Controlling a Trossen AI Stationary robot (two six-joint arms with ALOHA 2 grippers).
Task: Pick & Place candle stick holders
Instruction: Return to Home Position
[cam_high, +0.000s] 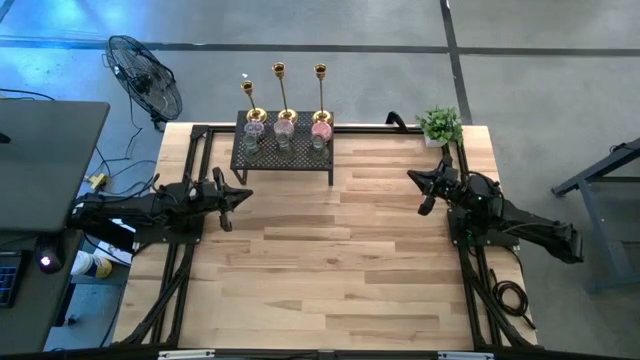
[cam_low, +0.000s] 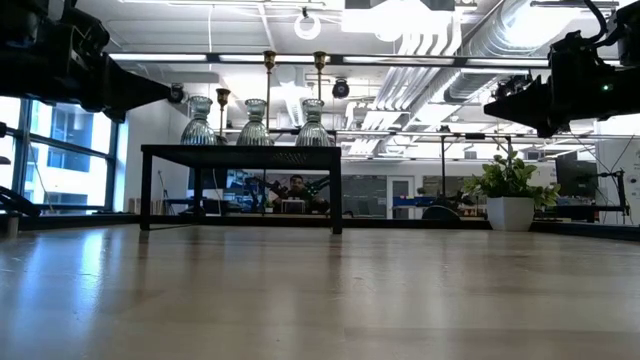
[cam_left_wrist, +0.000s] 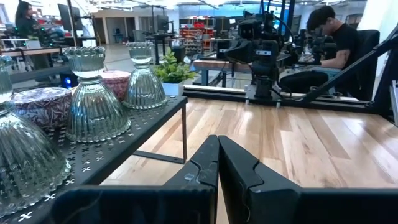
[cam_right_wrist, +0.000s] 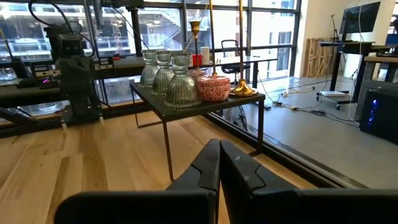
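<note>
Wrap-up stage, by the look of it. Can't find a single holder left on the table (cam_high: 330, 270). Seeing all three gold candlesticks (cam_high: 283, 95) lined up along the far edge of the black mesh rack (cam_high: 290, 168), farthest from both grippers, with the six squat holders (cam_high: 285, 128) packed in two rows in front (pinkish ones behind, clear greenish glass ones closest to the fingers). Guessing tall-at-the-back on purpose: leaves room to come in low for the short stuff without clipping a thin stem.

Left gripper (cam_left_wrist: 218, 142): fingers pressed together on nothing, hovering above the wood, rack just ahead and off to one side. Right gripper (cam_right_wrist: 219, 144): same story, closed and empty, rack well ahead across open table, potted plant (cam_high: 440, 125) close by its side. Makes sense for a parked pose, really: nothing to carry, so no reason to hold the jaws apart, and parked clear of the rack to avoid bumping that tidy lineup.
</note>
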